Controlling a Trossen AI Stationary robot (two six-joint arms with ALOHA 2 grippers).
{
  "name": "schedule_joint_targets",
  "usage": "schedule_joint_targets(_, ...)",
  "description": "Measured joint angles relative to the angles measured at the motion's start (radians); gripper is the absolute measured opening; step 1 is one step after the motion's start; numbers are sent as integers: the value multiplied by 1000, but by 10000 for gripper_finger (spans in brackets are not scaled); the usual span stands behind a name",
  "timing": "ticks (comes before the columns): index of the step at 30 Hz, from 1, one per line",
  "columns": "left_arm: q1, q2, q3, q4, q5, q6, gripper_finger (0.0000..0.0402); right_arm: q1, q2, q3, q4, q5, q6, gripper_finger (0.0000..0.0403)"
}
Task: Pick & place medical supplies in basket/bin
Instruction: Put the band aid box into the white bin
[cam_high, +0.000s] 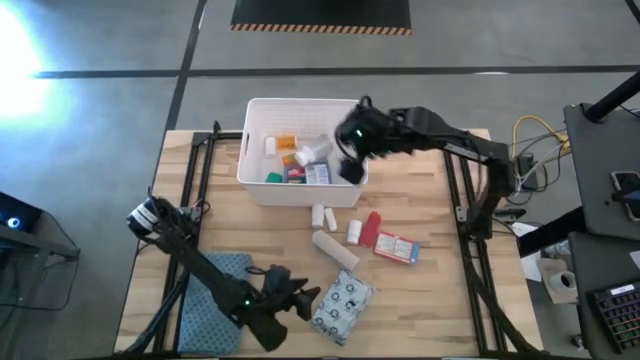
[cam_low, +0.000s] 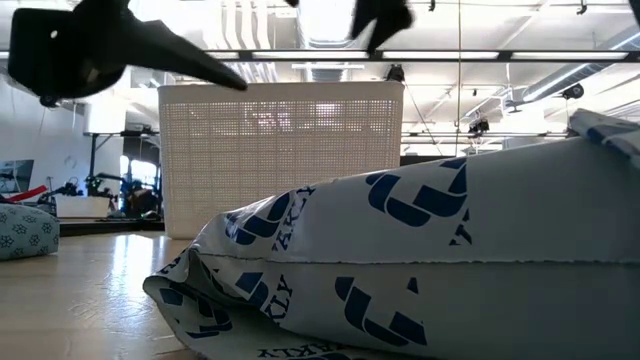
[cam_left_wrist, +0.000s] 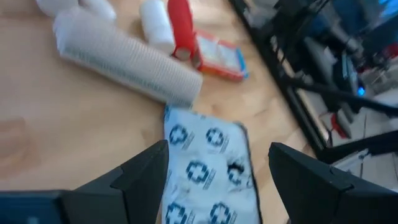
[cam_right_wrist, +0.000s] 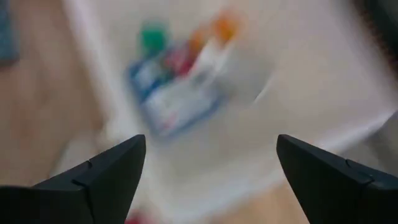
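Your white bin (cam_high: 258, 178) sits at the table's far side with several supplies already inside, and the right gripper (cam_high: 349, 150) hangs over its right edge, fingers spread wide and empty. The patterned packet (cam_high: 342, 297) lies at the near edge, just ahead of your left gripper (cam_high: 303, 297), plainly the nearer one. Its fingers are partly open, framing the packet (cam_left_wrist: 208, 168) and holding nothing.

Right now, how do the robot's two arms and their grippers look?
Both arms are dark, almost black, built of slim jointed links. The left gripper and the right gripper each have two broad, wedge-shaped dark fingers. A small green light glows on the left arm and the right arm.
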Motion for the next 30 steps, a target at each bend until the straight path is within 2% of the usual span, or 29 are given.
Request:
schedule_joint_targets(3, 20, 0, -3, -6, 81, 6, 255, 40, -33, -25, -175, -77, 89, 352)
schedule_joint_targets(6, 37, 0, -15, -8, 142, 41, 255, 107, -76, -73, -261, -75, 132, 352)
schedule_joint_targets(11, 67, 0, -23, -11, 292, 107, 255, 240, -196, -236, -260, -159, 242, 352)
schedule_joint_targets(17, 74, -33, -36, -8, 314, 182, 255, 406, -332, -519, -250, -188, 508, 352)
schedule_joint_targets(20, 77, -47, -58, -7, 323, 195, 255, 463, -392, -685, -199, -199, 612, 352)
schedule_joint_targets(24, 84, -68, -85, 16, 335, 228, 255, 502, -475, -910, -27, -310, 738, 352)
schedule_joint_targets(26, 87, -74, -90, 20, 344, 235, 255, 512, -515, -1012, 97, -305, 775, 352)
schedule_joint_targets(30, 88, -74, -88, 29, 351, 264, 255, 506, -569, -1185, 333, -213, 776, 352)
